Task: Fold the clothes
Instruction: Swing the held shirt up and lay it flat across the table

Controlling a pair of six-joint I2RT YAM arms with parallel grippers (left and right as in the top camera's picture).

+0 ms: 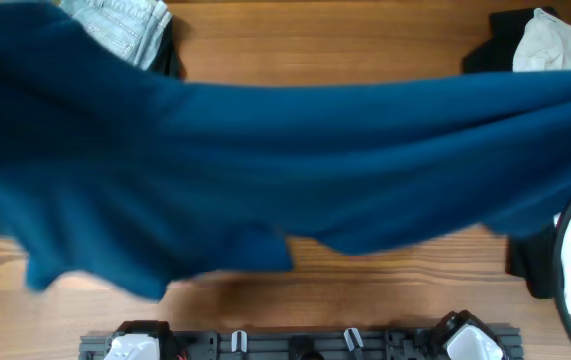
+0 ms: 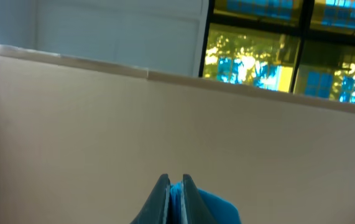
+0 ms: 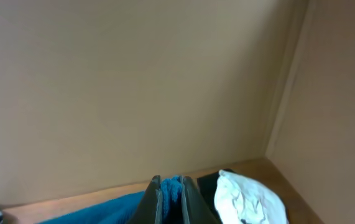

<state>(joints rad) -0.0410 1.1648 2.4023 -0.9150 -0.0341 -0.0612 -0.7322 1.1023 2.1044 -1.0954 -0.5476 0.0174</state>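
Shirt [image 1: 295, 170], deep blue, hangs stretched wide above the desk [image 1: 365, 50], unfolded; no fold made yet, so I judge the job barely begun. Pale denim [image 1: 125, 25] and white tee [image 1: 555, 45] lie heaped at the far corners, awaiting their turn. Left pincer [image 2: 174, 190] and right pincer [image 3: 171, 190] are each pinched tight on a blue edge, raised and facing the wall [image 3: 133, 81].

Shirt [image 1: 295, 160] stretches across table [image 1: 365, 50]; denim [image 1: 125, 25] behind.

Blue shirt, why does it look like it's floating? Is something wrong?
The deep-blue cloth shirt hangs stretched in the air, pinched by the left end effector and right end effector, its lower edge sagging unevenly. Nothing looks torn.
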